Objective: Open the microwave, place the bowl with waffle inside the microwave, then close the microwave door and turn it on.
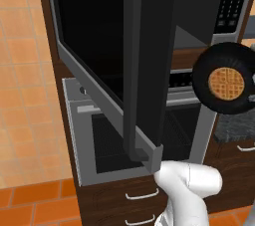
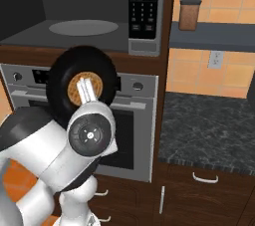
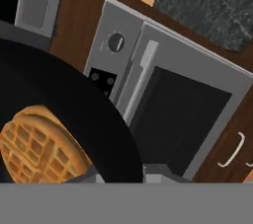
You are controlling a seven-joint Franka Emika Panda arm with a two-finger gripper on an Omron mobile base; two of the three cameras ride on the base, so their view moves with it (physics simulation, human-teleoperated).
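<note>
The microwave stands open, its cavity with a round turntable exposed and its keypad to the right. The microwave door is swung wide toward the left base camera, dark handle edge foremost. The black bowl hangs in the air below the cavity, in front of the oven, its inside facing the base cameras. The golden waffle lies in it. My gripper is shut on the bowl. In the hand view the bowl and waffle sit at lower left. From the left base camera the bowl and waffle show right of the door.
A silver oven with round knob and bar handle sits under the microwave. A dark stone counter lies to the right, with a brown canister on a shelf above. Wooden drawers run below. The open door blocks the left side.
</note>
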